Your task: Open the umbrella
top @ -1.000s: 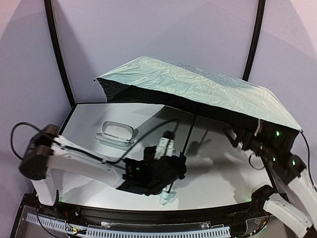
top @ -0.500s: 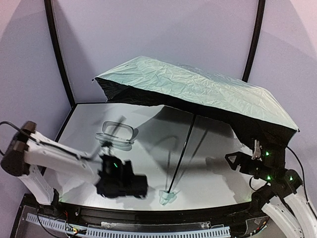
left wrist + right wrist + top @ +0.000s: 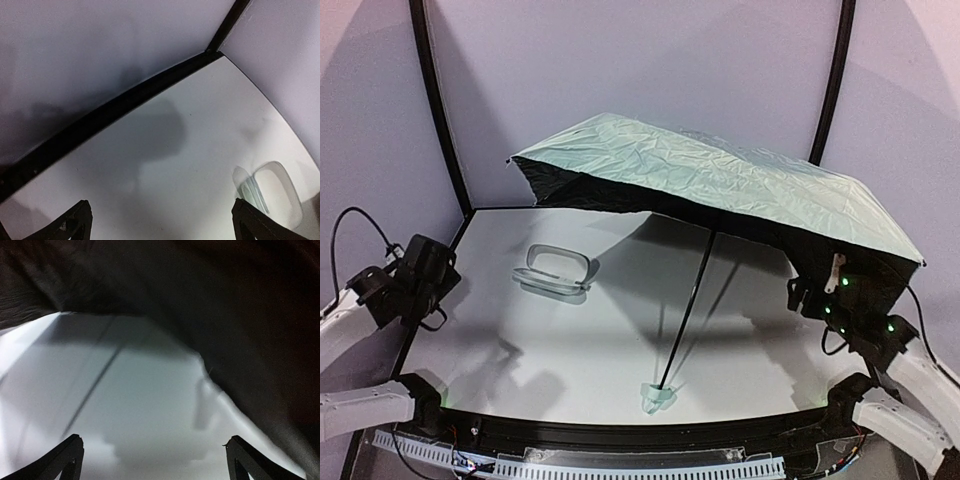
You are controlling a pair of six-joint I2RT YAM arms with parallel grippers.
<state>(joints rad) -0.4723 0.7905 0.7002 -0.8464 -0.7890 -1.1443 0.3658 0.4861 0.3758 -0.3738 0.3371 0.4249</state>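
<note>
On worktop (image 3: 570,350), centre-right: umbrella (image 3: 720,180) stands open; mint canopy (image 3: 650,150) spread wide and tilted, black inner side facing down
Handle (image 3: 658,397): pale green; rests on the worktop near the front edge, between the two arm bases
Shaft (image 3: 690,300): thin, black; leans from the handle up and right into the canopy
Left gripper (image 3: 162,222): fingers wide apart, nothing between them; at the left edge of the worktop, well apart from the umbrella
Right gripper (image 3: 155,457): fingers apart, nothing held; sits under the canopy's low right edge; contact with the fabric cannot be told; black inner side fills the upper right wrist view
Storage case (image 3: 555,270): pale, rounded-oblong; lies flat left of the shaft, apart from it
</note>
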